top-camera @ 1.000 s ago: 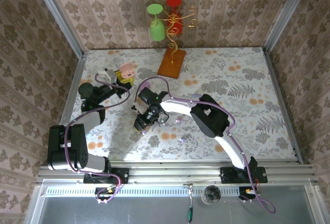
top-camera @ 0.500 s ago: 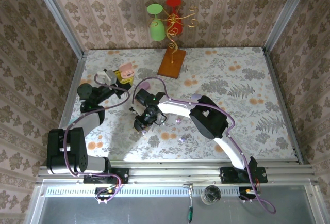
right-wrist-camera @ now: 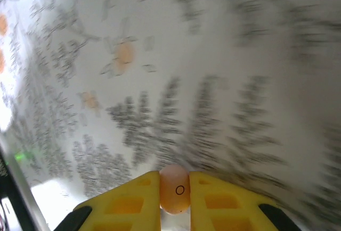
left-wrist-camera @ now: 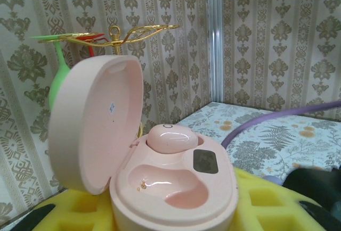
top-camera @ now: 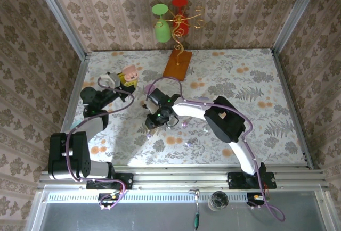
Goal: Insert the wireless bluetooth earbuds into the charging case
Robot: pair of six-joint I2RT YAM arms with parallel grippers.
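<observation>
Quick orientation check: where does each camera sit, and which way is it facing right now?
Top external: above and behind the bases, looking down on the table; shows both arms, left claw, right claw.
Left wrist: on the left arm, facing the back wall past the open charging case; its yellow fingers show.
Right wrist: on the right arm, facing down at the blurred table; its fingers pinch an earbud.
Shared: top and left wrist both show the case and glass stand.

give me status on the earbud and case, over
Left gripper shut on open charging case, one earbud seated, other slot empty. Right gripper shut on pinkish earbud. Purple cable arcs beside the case.
</observation>
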